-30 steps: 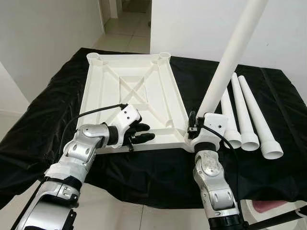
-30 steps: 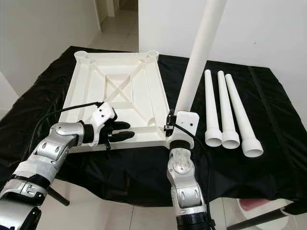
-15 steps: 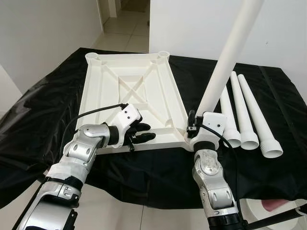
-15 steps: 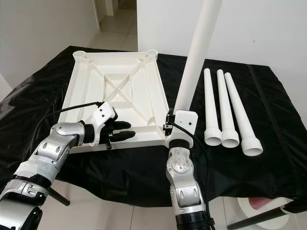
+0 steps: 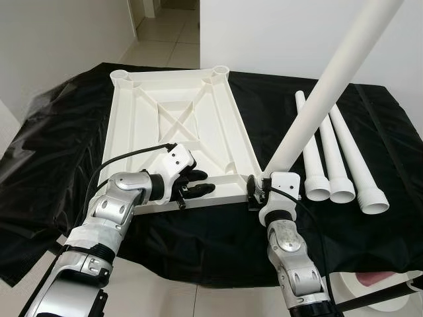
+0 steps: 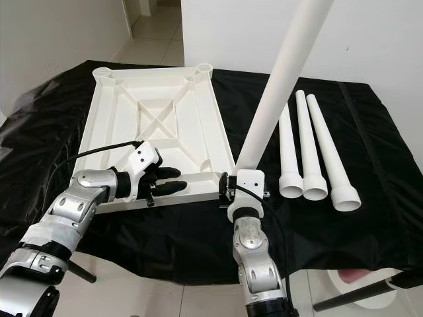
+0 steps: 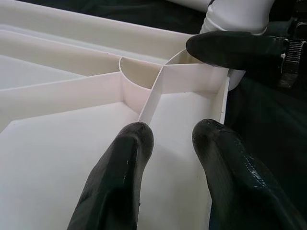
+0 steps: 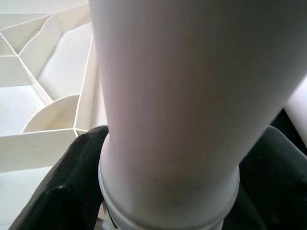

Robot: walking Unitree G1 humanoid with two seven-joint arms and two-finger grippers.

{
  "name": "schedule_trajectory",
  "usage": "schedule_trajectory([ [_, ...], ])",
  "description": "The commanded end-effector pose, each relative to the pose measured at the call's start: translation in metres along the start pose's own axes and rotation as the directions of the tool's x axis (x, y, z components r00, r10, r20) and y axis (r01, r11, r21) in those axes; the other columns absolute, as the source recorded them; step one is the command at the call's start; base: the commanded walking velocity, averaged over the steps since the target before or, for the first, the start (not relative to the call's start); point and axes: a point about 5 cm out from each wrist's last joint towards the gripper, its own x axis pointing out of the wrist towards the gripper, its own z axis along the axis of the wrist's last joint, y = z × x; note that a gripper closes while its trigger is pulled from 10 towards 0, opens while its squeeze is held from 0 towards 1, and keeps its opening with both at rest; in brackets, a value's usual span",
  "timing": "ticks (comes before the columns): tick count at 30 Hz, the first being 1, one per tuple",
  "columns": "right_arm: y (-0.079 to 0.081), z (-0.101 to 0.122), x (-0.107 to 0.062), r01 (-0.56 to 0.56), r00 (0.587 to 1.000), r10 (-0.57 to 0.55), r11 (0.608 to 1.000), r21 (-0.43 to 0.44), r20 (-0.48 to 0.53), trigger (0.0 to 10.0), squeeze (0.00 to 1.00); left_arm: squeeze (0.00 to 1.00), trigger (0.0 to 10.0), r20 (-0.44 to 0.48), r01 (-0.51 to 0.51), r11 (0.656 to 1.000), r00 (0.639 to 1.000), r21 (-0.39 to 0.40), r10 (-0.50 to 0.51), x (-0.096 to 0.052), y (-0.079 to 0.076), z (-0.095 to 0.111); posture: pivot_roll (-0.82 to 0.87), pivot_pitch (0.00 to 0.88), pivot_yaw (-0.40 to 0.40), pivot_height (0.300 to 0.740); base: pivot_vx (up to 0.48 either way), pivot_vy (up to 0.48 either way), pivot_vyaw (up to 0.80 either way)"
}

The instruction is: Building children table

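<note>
Counter [image 5: 79,132]: black-draped, carrying all parts.

Top [image 5: 178,125]: white moulded tabletop, underside up, ribbed with a diagonal cross; lies on the counter's left half, long axis running from near edge to far edge. Round leg sockets at the two far corners; a curved socket wall shows at the near right corner [image 7: 144,76].

Held leg [image 6: 281,86]: long white tube, flared collar at its lower end, tilted up and away to the right. Its foot sits at the top's near right corner, on the socket there.

Spare legs [image 5: 337,152]: three, side by side, right of the top, collars toward the near edge.

Right hand [image 5: 264,191]: closed round the held leg's collar; nearer arm to the socket.

Left hand [image 5: 195,185]: fingers [image 7: 120,187] narrowly parted, straddling the top's near rim, apparently steadying it.
</note>
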Motion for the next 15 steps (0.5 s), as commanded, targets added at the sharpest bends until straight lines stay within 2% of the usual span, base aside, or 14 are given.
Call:
schedule_trajectory([
  [1, 0.0, -0.016, -0.004, -0.011, 0.997, 0.011, 1.0, -0.001, -0.08, 10.0, 0.0, 0.0, 10.0, -0.02, -0.13, 0.992, 0.991, -0.007, 0.129, -0.002, 0.006, -0.004, -0.08, 0.084, 0.048, 0.74, 0.0, 0.0, 0.0],
  [15, -0.001, -0.004, -0.001, -0.077, 0.997, 0.078, 0.996, -0.042, 0.019, 10.0, 0.0, 0.0, 10.0, -0.02, -0.129, 0.992, 0.991, -0.01, 0.129, -0.001, 0.005, -0.005, -0.09, 0.083, 0.05, 0.74, 0.0, 0.0, 0.0],
])
